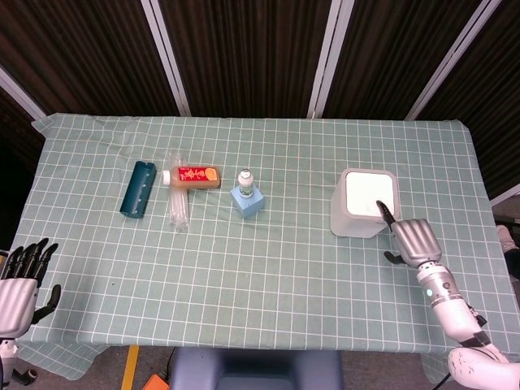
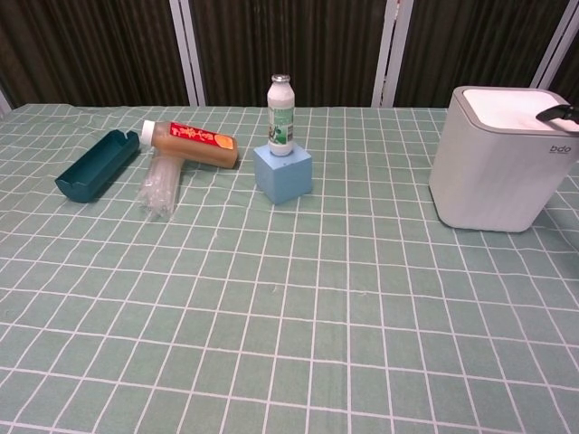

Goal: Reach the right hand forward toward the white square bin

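The bin [image 1: 365,203] stands upright on the table [image 1: 268,268], in its right half, about midway between the far and near edges. Its top is a flat white lid inside a grey rim; nothing of its inside can be seen. The teal tray [image 1: 138,188] lies open side up toward the left edge, and nothing shows inside it. Just right of the tray lies a clear plastic sleeve [image 1: 176,207], with the brown bottle [image 1: 192,176] lying on its side across the sleeve's far end, white cap toward the tray. The small white bottle [image 1: 244,179] stands upright on the blue block [image 1: 248,200], left of the bin and well apart from it.

The right hand [image 1: 412,240] is at the bin's near right corner, back upward, holding nothing, index finger extended, the other fingers curled under and the thumb out to the side. One dark fingertip [image 1: 380,208] reaches over the lid's near right part; whether it touches the lid cannot be told. The rest of the hand is off the bin, toward the near edge.

The left hand [image 1: 19,276] is at the near left corner of the table, fingers spread, empty.

The head view shows both hands and the whole lid from above. The chest view shows neither hand whole, only a dark fingertip [image 2: 557,113] over the lid at the right border, and it alone shows the bin's front wall with small lettering.
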Available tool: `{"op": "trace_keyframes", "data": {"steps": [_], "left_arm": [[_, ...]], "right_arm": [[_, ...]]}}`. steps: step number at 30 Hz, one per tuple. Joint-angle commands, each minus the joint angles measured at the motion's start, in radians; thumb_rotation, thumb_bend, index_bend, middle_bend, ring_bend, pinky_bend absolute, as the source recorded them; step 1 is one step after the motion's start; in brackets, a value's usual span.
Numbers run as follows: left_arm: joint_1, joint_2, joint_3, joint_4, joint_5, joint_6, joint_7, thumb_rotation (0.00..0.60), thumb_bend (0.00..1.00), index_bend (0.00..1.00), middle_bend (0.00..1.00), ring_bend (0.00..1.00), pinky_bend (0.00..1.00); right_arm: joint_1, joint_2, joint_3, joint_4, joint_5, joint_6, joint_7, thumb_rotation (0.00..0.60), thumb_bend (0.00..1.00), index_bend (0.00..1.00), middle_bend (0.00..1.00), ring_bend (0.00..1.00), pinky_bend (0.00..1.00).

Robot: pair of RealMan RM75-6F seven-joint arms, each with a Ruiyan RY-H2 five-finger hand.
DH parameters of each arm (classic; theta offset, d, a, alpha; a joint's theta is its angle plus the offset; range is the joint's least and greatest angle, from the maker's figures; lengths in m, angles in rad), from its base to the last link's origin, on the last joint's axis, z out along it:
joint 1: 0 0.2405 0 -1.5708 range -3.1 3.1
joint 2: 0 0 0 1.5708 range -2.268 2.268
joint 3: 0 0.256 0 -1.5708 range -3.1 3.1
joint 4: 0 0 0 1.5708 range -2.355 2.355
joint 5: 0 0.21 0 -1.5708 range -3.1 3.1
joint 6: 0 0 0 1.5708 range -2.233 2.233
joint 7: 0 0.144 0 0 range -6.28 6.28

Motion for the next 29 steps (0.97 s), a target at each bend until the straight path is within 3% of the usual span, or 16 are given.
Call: {"op": "trace_keyframes", "data": {"steps": [1,4,8,11,12,13,14,16,17,18,19,22,29], "left_arm": [[-0.002,-0.001,-0.002,-0.001,-0.001,-0.002,0.002,0.600,0.51,0.00,0.00,0.00,0.00],[-0.004,-0.001,-0.004,-0.003,-0.002,-0.004,0.006,0.600,0.51,0.00,0.00,0.00,0.00],[-0.006,0.000,-0.005,-0.005,-0.001,-0.006,0.007,0.600,0.51,0.00,0.00,0.00,0.00],[-0.008,0.002,-0.001,-0.004,0.007,-0.007,0.001,0.600,0.51,0.00,0.00,0.00,0.00],[-0.008,0.002,-0.002,-0.004,0.009,-0.006,0.001,0.600,0.51,0.00,0.00,0.00,0.00],[-0.008,0.001,-0.002,-0.003,0.011,-0.004,0.000,0.600,0.51,0.00,0.00,0.00,0.00],[-0.008,0.001,-0.003,-0.003,0.012,-0.002,0.000,0.600,0.51,0.00,0.00,0.00,0.00],[-0.008,0.000,-0.004,-0.002,0.013,0.001,0.001,0.600,0.50,0.00,0.00,0.00,0.00],[-0.007,-0.001,-0.005,-0.001,0.012,0.004,0.003,0.600,0.50,0.00,0.00,0.00,0.00],[-0.007,-0.003,-0.005,0.001,0.012,0.005,0.004,0.600,0.50,0.00,0.00,0.00,0.00],[-0.007,-0.004,-0.006,0.002,0.012,0.005,0.005,0.600,0.50,0.00,0.00,0.00,0.00],[-0.011,-0.007,-0.006,0.002,0.014,0.001,0.006,0.600,0.51,0.00,0.00,0.00,0.00],[-0.017,-0.009,-0.005,-0.001,0.022,-0.005,0.013,0.600,0.50,0.00,0.00,0.00,0.00]], "right_arm": [[-0.017,0.002,0.002,-0.011,-0.041,0.051,0.041,0.600,0.33,0.06,1.00,1.00,1.00],[-0.061,0.001,0.014,-0.016,-0.132,0.176,0.112,0.600,0.33,0.00,1.00,1.00,1.00],[-0.141,-0.035,0.019,0.027,-0.292,0.410,0.206,0.600,0.33,0.00,1.00,1.00,0.98],[-0.189,-0.076,0.008,0.093,-0.387,0.554,0.217,0.600,0.33,0.00,0.95,0.90,0.85],[-0.203,-0.081,-0.003,0.102,-0.403,0.577,0.221,0.600,0.33,0.00,0.86,0.80,0.77],[-0.218,-0.081,-0.018,0.107,-0.417,0.590,0.228,0.600,0.33,0.00,0.70,0.64,0.67],[-0.238,-0.074,-0.043,0.108,-0.428,0.596,0.236,0.600,0.33,0.00,0.62,0.57,0.61],[-0.270,-0.058,-0.086,0.111,-0.442,0.596,0.240,0.600,0.33,0.00,0.30,0.23,0.38],[-0.292,-0.046,-0.114,0.112,-0.451,0.596,0.246,0.600,0.33,0.00,0.23,0.16,0.33],[-0.309,-0.044,-0.130,0.120,-0.460,0.607,0.260,0.600,0.33,0.00,0.10,0.05,0.21],[-0.326,-0.052,-0.139,0.136,-0.470,0.626,0.284,0.600,0.33,0.00,0.03,0.01,0.12],[-0.337,-0.036,-0.171,0.143,-0.510,0.616,0.314,0.600,0.33,0.00,0.00,0.00,0.01],[-0.344,-0.029,-0.168,0.149,-0.505,0.600,0.321,0.600,0.33,0.00,0.00,0.00,0.00]]}}
